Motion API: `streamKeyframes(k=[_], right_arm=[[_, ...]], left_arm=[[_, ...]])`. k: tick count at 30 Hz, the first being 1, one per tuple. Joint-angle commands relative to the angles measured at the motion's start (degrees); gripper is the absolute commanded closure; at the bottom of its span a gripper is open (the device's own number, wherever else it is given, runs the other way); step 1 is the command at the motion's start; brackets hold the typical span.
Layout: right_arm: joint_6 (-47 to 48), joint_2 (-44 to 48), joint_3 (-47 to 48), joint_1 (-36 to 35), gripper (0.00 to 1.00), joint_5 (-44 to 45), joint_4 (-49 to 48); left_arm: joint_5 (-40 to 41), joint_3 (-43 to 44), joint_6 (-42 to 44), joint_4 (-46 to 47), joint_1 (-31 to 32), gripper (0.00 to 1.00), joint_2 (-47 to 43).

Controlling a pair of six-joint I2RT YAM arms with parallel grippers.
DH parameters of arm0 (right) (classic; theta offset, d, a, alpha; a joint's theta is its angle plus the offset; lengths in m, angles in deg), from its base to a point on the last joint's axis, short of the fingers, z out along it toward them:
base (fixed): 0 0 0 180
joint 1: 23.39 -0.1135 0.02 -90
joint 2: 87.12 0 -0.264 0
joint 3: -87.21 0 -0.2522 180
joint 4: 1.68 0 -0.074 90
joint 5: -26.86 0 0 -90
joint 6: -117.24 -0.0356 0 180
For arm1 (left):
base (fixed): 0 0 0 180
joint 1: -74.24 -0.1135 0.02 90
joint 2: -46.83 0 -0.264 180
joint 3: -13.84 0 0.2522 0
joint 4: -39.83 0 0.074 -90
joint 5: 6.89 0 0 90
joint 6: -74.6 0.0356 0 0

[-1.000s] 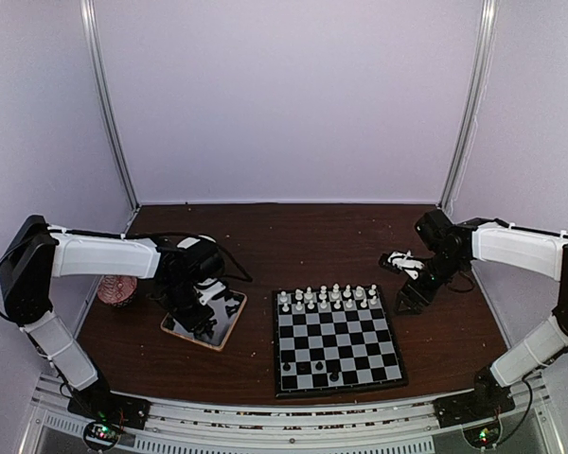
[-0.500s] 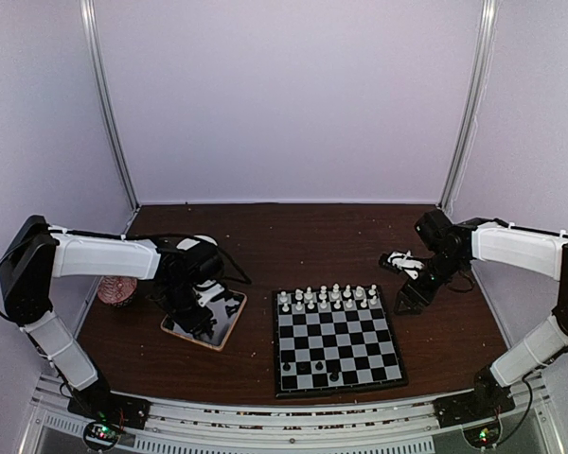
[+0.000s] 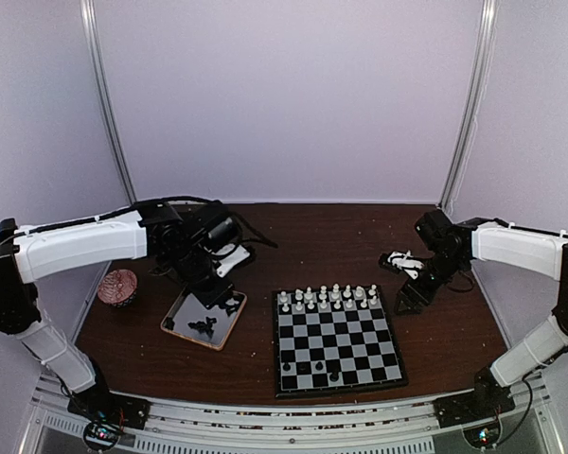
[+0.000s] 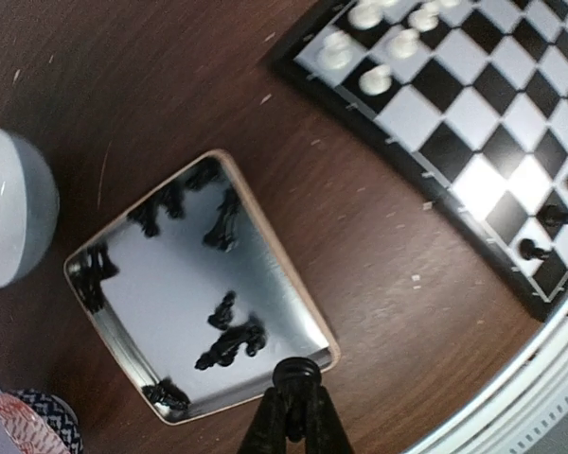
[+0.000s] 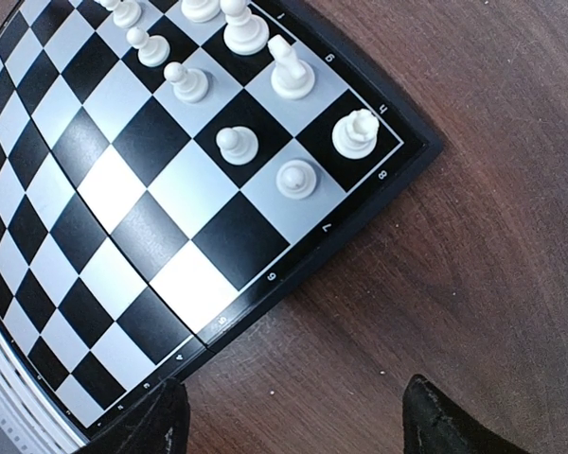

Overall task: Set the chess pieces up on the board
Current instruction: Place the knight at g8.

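The board (image 3: pixel 350 331) lies front centre. White chess pieces (image 3: pixel 327 297) fill its two far rows; four black pieces (image 3: pixel 319 365) stand near its front edge. More black pieces (image 4: pixel 229 342) lie scattered in the shallow wood-rimmed tray (image 4: pixel 265 236), left of the board (image 4: pixel 492 123). My left gripper (image 4: pixel 296 397) is shut on a black piece (image 4: pixel 296 374) and holds it above the tray's right side; in the top view it (image 3: pixel 211 288) hangs over the tray (image 3: pixel 170 329). My right gripper (image 5: pixel 293 426) is open and empty over bare table by the board's (image 5: pixel 142 161) right edge, near the white pieces (image 5: pixel 293 178).
A white bowl (image 4: pixel 9 218) sits beyond the tray. A pink patterned object (image 3: pixel 118 287) lies at the far left. Pale crumbs dot the dark wooden table. A metal rail runs along the front edge (image 3: pixel 284 416).
My left arm has risen from the tray and swung back and right, lifting a black piece. The right arm has not moved.
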Motion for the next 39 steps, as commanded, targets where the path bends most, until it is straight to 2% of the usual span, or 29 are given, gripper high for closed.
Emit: streamKeyframes(k=[1,4,7,12,22,32,39], right_arm=[[0.5,1.2,1.4,0.1,0.22,-0.6,0.4],[0.4,1.7,1.4,0.2,0.23,-0.7,0.4],[0.2,2.1,1.3,0.2,0.23,-0.5,0.4],[0.2,3.0,1.0,0.2,0.23,-0.1,0.3],[0.3,3.2,0.8,0.1,0.23,-0.3,0.5],[0.5,2.8,0.8,0.2,0.23,-0.3,0.6],[0.6,2.6,0.7,0.2,0.23,0.0,0.5]], left_arm=[[-3.3,9.2,3.3,-0.5,9.4,0.97,4.0],[-6.6,14.5,8.8,0.4,16.3,0.97,9.3],[-8.7,19.3,13.9,-1.5,20.5,0.97,15.1],[-9.0,23.7,17.8,-3.4,23.9,0.97,22.2],[-8.7,26.2,20.3,-3.9,25.5,0.97,27.8],[-7.5,30.8,26.6,-6.4,27.3,0.97,34.5],[-7.4,30.7,26.8,-6.3,27.3,0.97,35.9]])
